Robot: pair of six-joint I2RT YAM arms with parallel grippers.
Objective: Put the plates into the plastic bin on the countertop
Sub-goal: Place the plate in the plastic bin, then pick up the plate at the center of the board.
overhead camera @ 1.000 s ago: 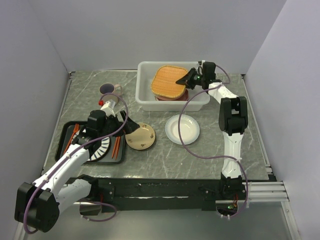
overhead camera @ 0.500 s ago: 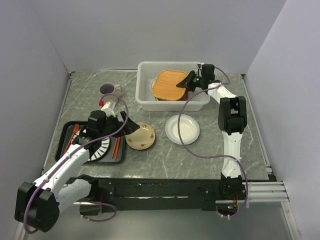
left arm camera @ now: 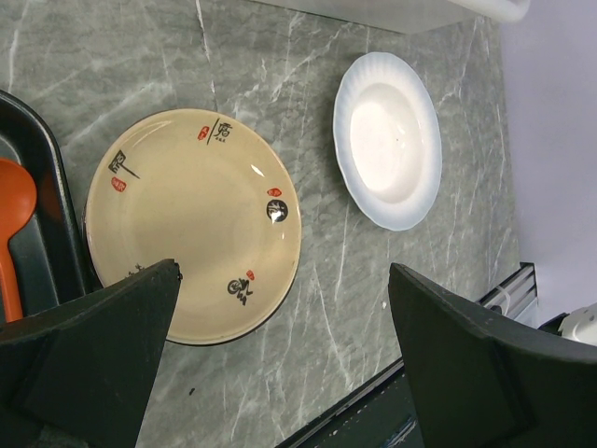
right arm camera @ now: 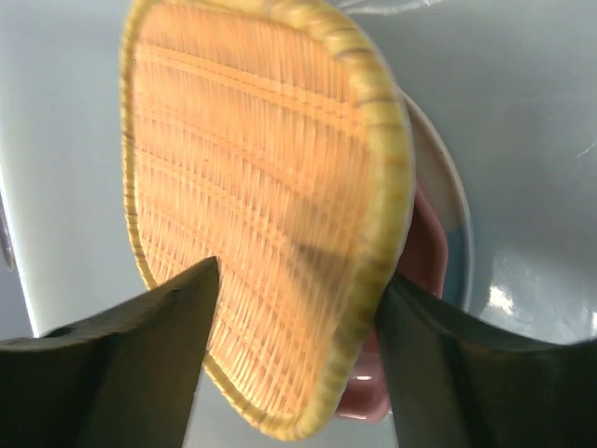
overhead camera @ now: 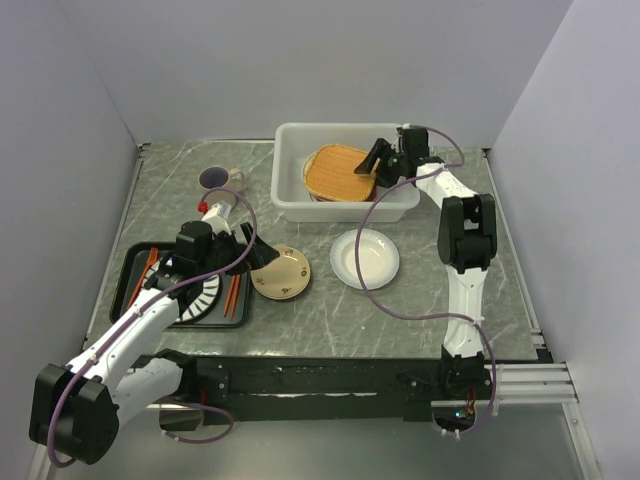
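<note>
Right gripper (overhead camera: 375,163) is upper centre, inside the bin (overhead camera: 284,180). Jaws spread, straddling the edge of the orange plate (overhead camera: 336,173), not pinching it. That plate rests on other plates (right arm camera: 427,247) in the bin. Left gripper (overhead camera: 250,250) is spread wide, empty, over the tan plate (overhead camera: 281,273), centre-left on the countertop (overhead camera: 400,310). White plate (overhead camera: 365,258) is just right of the tan one, not touching. Striped plate (overhead camera: 207,297) is on the black tray (overhead camera: 130,275), lower left.

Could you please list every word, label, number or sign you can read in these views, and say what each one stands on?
On the small tan plate: a black brush-style character and several red and black stamp-like marks near the rim, all too small to read.
On the white plate, the orange plate and the plastic bin: no text visible.
</note>
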